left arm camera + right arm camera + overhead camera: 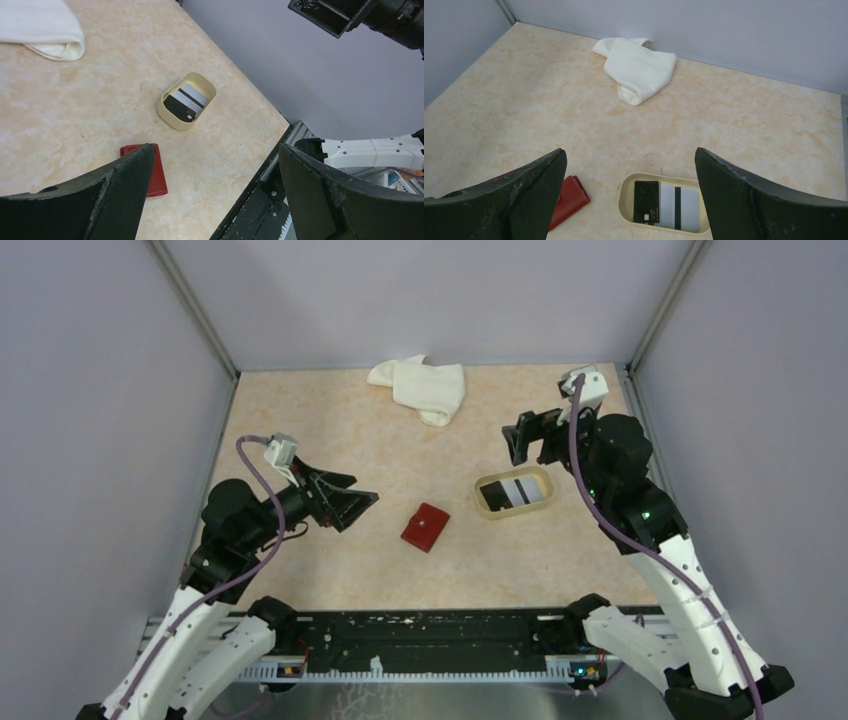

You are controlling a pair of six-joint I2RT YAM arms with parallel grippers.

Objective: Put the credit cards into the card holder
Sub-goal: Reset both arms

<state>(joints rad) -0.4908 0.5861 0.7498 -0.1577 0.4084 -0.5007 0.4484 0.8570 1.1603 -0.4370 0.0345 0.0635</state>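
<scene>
Nearby, card holder (425,527) lies beside the left gripper (366,489), untouched.

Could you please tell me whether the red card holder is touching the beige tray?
Apart. The top external view shows bare table between the card holder and the beige tray.

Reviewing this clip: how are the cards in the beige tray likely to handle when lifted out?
The cards look thin, flat and glossy, so probably stiff, light and slippery. They lie flat on the floor of the beige tray, whose raised wall likely hinders a side pinch. The tray looks small and may slide if nudged.
</scene>
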